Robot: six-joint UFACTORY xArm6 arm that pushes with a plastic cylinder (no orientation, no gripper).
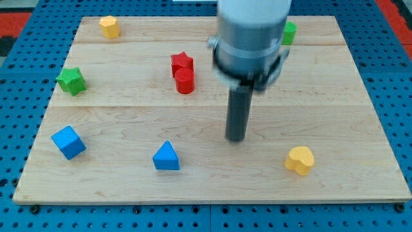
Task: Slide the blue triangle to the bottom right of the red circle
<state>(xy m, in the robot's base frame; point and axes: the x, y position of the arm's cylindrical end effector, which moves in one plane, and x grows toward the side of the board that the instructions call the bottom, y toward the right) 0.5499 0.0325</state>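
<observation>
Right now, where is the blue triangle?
The blue triangle sits near the board's bottom edge, left of centre, between the blue cube and my tip, below the red circle.

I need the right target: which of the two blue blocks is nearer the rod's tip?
The blue triangle, left of my tip; the blue cube sits farther left.

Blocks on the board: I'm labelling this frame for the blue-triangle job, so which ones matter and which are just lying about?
Part of the job:
- blue triangle, near the view's bottom
- red circle, touching the red star
- my tip, to the right of the triangle, apart from it

Just lying about:
- red star
- blue cube
- green star
- green block, partly hidden
- yellow heart
- yellow block
</observation>
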